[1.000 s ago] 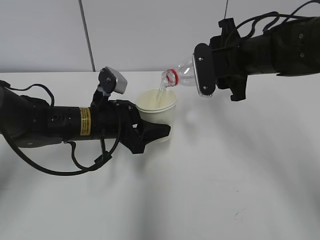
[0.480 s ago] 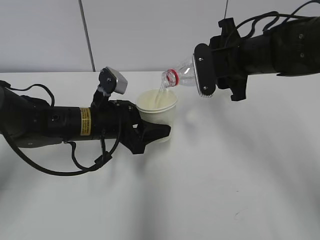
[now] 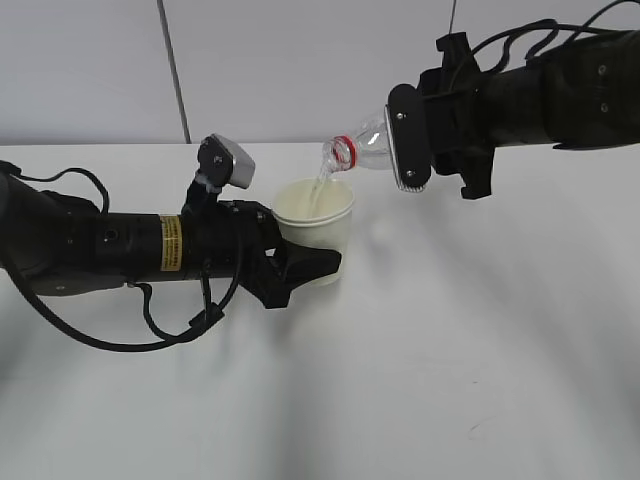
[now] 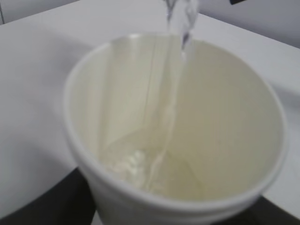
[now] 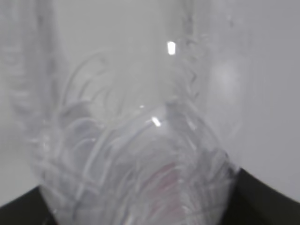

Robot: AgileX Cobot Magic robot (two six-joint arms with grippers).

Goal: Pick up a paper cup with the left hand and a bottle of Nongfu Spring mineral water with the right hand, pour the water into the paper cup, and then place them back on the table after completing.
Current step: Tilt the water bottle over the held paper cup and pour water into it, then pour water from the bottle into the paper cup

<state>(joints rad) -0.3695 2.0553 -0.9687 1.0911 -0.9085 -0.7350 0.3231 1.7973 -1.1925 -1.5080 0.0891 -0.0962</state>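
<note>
Right hand (image 3: 400,140) pours water (image 3: 321,184) into cup (image 3: 318,228).

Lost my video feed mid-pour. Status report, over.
Left hand shut on paper cup. Right hand shut on bottle, tilted, neck down. Water streaming into cup, level low. Nothing in the way.

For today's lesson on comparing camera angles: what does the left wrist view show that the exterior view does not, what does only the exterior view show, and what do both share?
Only the left wrist view shows the cup's inside, with water pooling at the bottom. Only the exterior view shows both arms, the tilted bottle with its red neck ring, the left gripper around the paper cup, and the right gripper holding the bottle. Both show the stream falling into the cup and the white table.
</note>
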